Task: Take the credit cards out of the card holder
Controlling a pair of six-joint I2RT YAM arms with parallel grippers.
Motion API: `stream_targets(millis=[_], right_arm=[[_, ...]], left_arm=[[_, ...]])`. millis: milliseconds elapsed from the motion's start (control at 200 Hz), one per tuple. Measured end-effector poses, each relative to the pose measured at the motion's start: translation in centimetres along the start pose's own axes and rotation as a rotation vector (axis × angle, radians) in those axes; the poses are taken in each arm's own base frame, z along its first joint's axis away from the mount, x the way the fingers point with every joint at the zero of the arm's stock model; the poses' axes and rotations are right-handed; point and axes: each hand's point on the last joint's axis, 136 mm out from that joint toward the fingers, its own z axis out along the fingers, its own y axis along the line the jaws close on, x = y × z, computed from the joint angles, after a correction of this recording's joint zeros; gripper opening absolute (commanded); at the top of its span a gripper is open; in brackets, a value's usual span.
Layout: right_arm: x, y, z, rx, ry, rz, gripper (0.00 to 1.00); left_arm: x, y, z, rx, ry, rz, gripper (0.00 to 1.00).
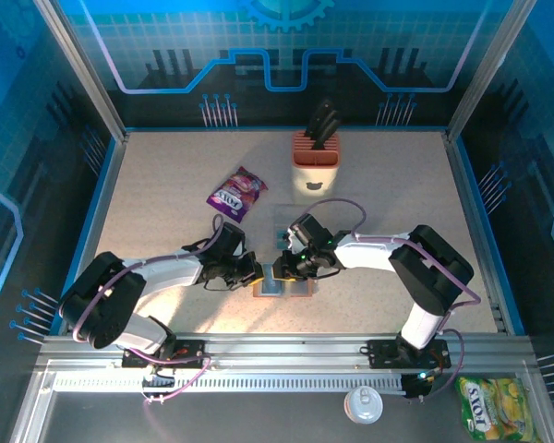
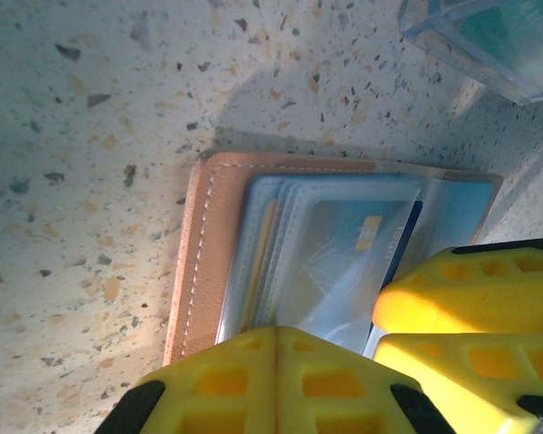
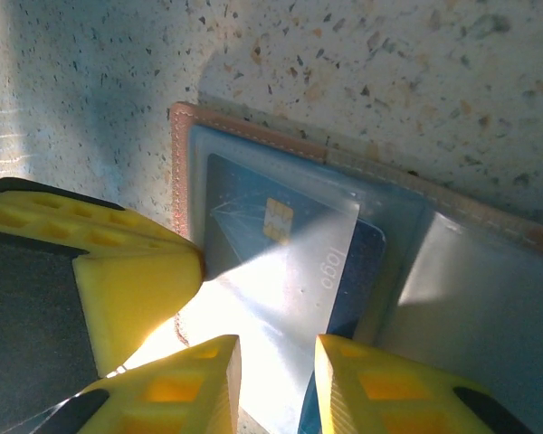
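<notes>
The card holder [image 1: 283, 286] lies open on the table, with a brown stitched rim [image 2: 204, 262] and grey-blue pockets. A blue chip card [image 3: 281, 231] sits under a clear pocket, its lower part poking out. More cards [image 2: 262, 253] are stacked edge-on in the pockets. My left gripper [image 1: 257, 271] is shut, its yellow fingertips [image 2: 279, 336] meeting over the holder's left part. My right gripper [image 1: 283, 268] is open, jaws [image 3: 278, 348] straddling the blue card's lower end without closing on it. In the left wrist view its fingers [image 2: 471, 298] are beside mine.
A clear plastic box [image 2: 489, 36] holding something teal lies just behind the holder [image 1: 279, 229]. A purple snack packet [image 1: 238, 192] and a cream-and-orange knife block [image 1: 315, 152] stand farther back. A can [image 1: 362, 404] and a yellow-green packet [image 1: 494, 408] sit off the table's front.
</notes>
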Motion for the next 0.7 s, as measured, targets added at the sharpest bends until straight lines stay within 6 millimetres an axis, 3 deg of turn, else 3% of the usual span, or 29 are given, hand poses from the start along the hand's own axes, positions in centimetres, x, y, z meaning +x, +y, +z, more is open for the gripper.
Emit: stream_targets(millis=[700], right_arm=[[0.3,-1.1,-0.4,0.06,-0.002,-0.019,0.29]], left_arm=[[0.0,0.0,0.0,-0.002,0.001,-0.001,0.08]])
